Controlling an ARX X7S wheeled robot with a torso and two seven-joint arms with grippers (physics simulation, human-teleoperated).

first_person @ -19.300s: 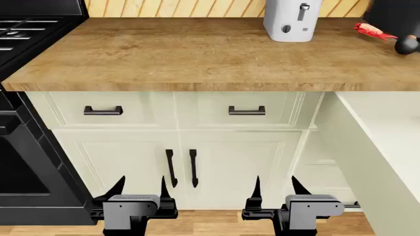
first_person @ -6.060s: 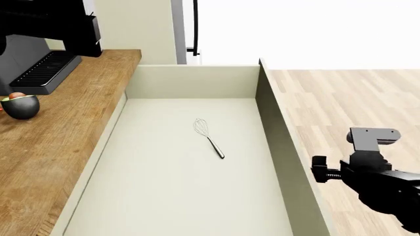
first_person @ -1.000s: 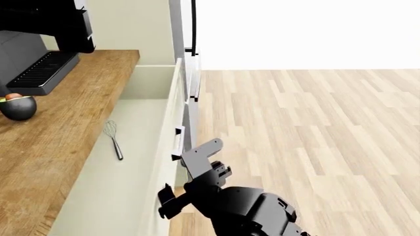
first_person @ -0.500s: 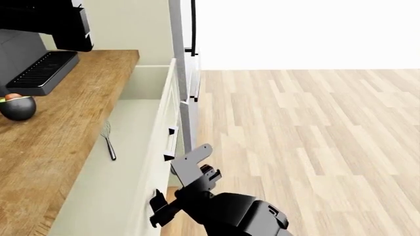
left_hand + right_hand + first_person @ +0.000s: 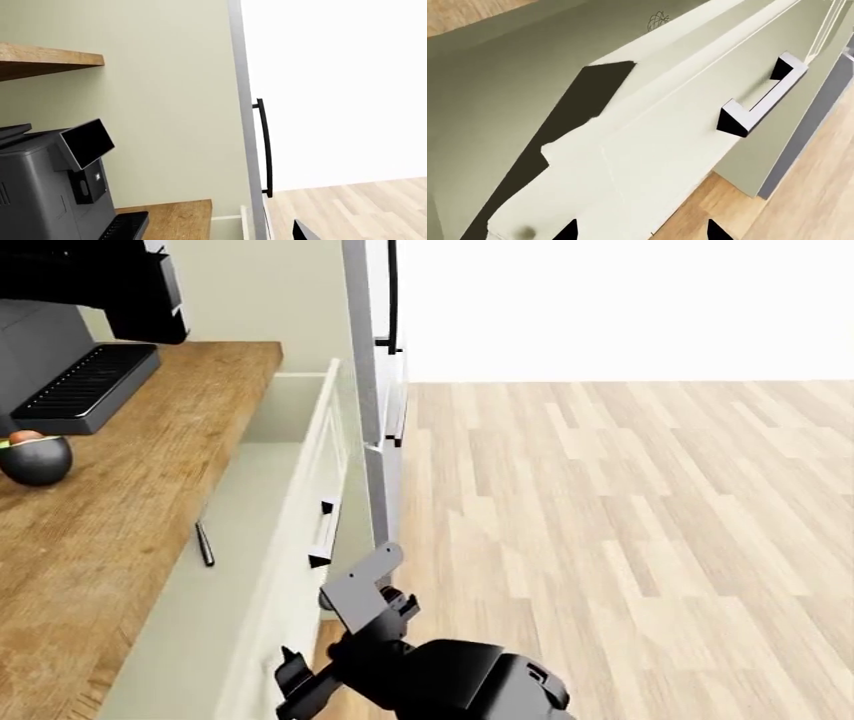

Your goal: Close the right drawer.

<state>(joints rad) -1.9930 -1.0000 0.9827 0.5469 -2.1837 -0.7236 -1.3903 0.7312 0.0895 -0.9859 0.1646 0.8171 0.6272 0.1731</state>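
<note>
Beside the wooden counter [image 5: 120, 490], one right drawer [image 5: 287, 570], one whisk [image 5: 203, 542] inside.

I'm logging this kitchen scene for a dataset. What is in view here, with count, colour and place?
Right drawer: one, cream-white, partly open beside the counter.
Drawer handle: one, black, on the drawer front.
Whisk: one, metal, inside the drawer, mostly hidden.
Countertop: one, brown wood.
Coffee machine: one, grey and black, on the counter.
Round dark object: one, on the counter.
Tall door handle: one, black.
Floor: pale wood planks.
Right end effector: one, black, at the drawer front; left partly seen.
</note>
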